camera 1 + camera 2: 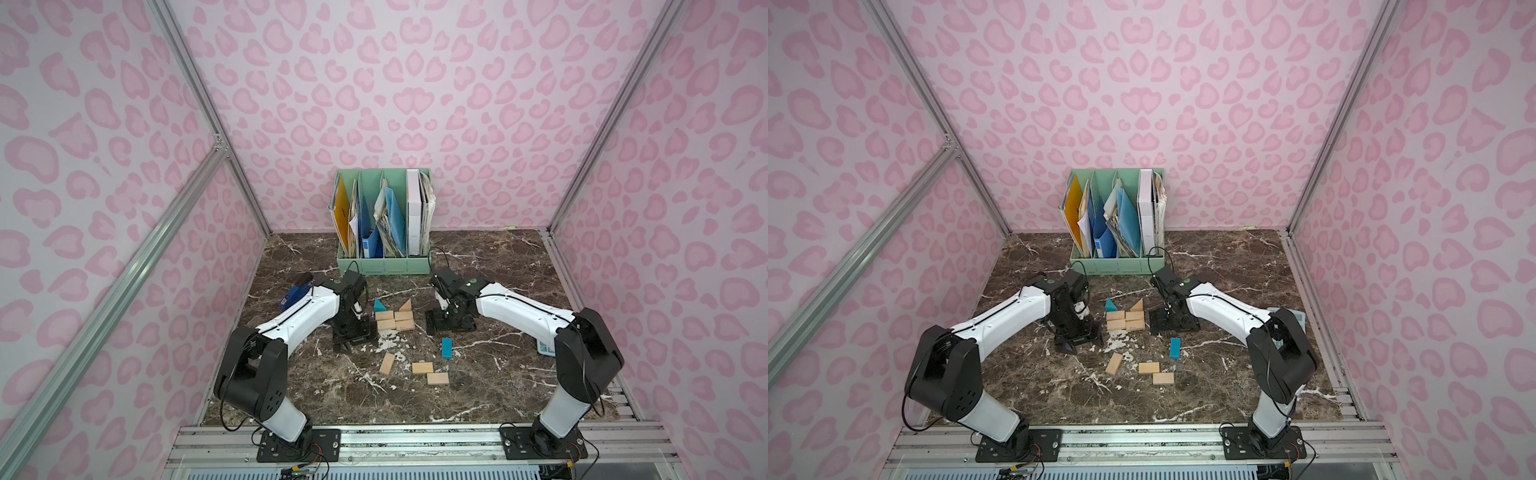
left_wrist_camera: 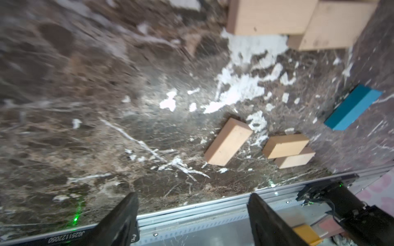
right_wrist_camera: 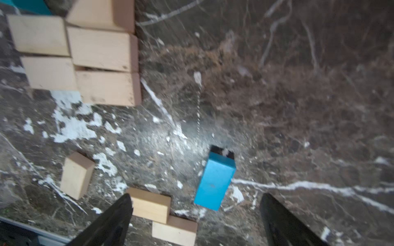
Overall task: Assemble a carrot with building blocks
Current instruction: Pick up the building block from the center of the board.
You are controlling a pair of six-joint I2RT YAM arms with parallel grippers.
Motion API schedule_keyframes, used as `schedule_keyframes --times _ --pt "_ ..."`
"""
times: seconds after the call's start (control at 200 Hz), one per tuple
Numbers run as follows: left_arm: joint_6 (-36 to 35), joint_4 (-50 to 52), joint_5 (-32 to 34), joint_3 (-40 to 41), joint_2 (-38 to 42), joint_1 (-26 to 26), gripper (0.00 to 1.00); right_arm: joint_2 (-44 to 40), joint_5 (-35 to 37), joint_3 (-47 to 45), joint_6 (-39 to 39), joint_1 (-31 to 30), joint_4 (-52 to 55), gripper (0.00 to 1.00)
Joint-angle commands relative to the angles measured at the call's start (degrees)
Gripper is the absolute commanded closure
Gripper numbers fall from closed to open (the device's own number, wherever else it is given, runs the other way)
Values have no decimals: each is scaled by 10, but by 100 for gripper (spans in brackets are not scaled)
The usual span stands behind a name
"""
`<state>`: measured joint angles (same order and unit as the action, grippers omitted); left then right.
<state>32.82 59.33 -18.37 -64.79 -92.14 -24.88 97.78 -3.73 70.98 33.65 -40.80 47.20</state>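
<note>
- dark marble surface (image 1: 511, 270); part-built carrot (image 1: 395, 321) between both arms.
- loose teal block (image 3: 215, 183) near carrot lies lengthwise ahead of right fingers (image 3: 283, 221), spread, empty.
- left fingers (image 2: 121, 217) spread, empty, farther off.

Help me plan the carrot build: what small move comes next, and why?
Probably lower the right gripper onto the teal rectangular block: its jaws stand open and empty, the block lies loose just ahead of them, and only four tan rectangles are placed together.
</note>
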Motion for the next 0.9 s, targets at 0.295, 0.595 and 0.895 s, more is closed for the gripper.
schedule_keyframes --times 0.295,0.595,0.895 --pt "57 -69 29 34 -37 -76 38 -33 -25 -112 53 -17 -53 35" --pt "68 -86 37 13 -82 -102 39 8 -12 -104 34 -19 -76 40" --pt "74 -90 33 14 -85 -112 32 27 -20 -109 34 -18 -95 44"
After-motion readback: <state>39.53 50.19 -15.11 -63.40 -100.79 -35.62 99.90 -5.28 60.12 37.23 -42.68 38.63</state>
